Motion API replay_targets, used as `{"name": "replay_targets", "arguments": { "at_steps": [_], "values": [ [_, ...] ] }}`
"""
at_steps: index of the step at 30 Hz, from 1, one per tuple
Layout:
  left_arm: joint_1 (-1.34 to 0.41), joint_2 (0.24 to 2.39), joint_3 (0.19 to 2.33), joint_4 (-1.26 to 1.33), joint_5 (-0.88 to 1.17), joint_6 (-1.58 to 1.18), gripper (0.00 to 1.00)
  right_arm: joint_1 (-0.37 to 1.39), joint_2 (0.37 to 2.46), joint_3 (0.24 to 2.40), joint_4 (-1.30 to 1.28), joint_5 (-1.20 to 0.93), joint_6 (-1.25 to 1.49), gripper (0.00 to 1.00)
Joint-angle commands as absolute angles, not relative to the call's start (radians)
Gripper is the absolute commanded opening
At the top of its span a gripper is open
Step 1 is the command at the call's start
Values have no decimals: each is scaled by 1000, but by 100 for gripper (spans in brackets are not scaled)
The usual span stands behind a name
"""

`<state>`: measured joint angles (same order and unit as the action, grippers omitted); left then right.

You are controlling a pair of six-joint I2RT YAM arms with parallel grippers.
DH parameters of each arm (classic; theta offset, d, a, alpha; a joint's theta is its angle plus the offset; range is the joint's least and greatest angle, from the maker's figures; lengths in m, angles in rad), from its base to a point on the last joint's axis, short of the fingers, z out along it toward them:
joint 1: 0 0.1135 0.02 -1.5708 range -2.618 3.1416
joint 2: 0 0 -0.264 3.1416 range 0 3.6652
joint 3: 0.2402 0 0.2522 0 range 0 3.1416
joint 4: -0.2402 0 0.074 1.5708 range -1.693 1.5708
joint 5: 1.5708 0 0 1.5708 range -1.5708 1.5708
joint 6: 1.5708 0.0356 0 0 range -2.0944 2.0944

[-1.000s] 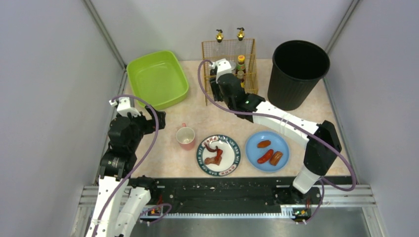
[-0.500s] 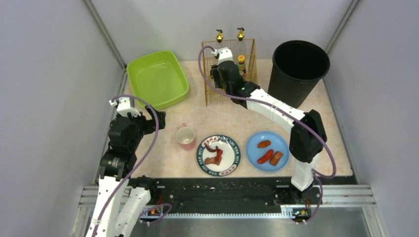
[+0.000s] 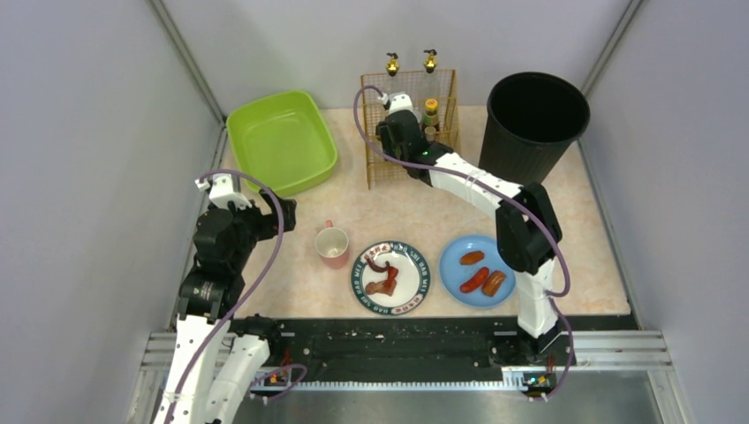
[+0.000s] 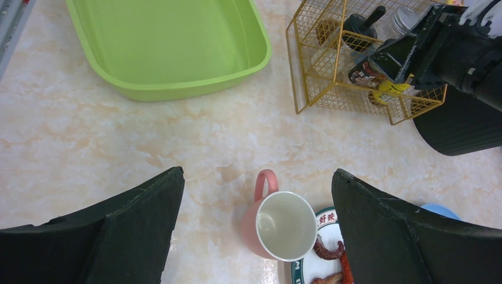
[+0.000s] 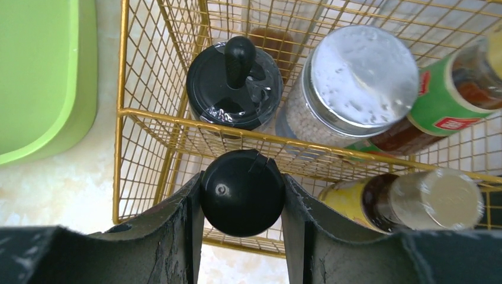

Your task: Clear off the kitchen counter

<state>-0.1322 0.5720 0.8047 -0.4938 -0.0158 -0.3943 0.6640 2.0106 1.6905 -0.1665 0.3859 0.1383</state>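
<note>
- The top camera hung above and behind my bases, far off, looking down on the whole worktop.
- My left wrist camera looked forward and down past my left gripper, from higher up.
- My right wrist camera stared straight down past my right gripper, very close to the black cap and wire rack.
- All three shared that rack.

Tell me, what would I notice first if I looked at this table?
Probably the right gripper, stretched to the far edge and shut on a black-capped bottle at the gold wire rack. Next come the bright green tub at far left and the black bin at far right.
</note>
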Motion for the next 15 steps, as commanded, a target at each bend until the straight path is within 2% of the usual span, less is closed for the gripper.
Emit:
{"name": "replay_targets", "arguments": {
  "at_steps": [1, 8, 12, 15],
  "values": [
    [-127, 568, 806, -466, -18, -393, 99, 649, 2050, 1763, -156, 358, 171, 0],
    [-127, 567, 807, -466, -18, -393, 99, 638, 2081, 1772, -183, 341, 191, 2],
    [-127, 565, 806, -467, -17, -393, 99, 637, 2083, 1772, -194, 337, 195, 15],
    [-127, 566, 805, -467, -17, -393, 99, 637, 2084, 1775, -201, 337, 197, 32]
  ]
}}
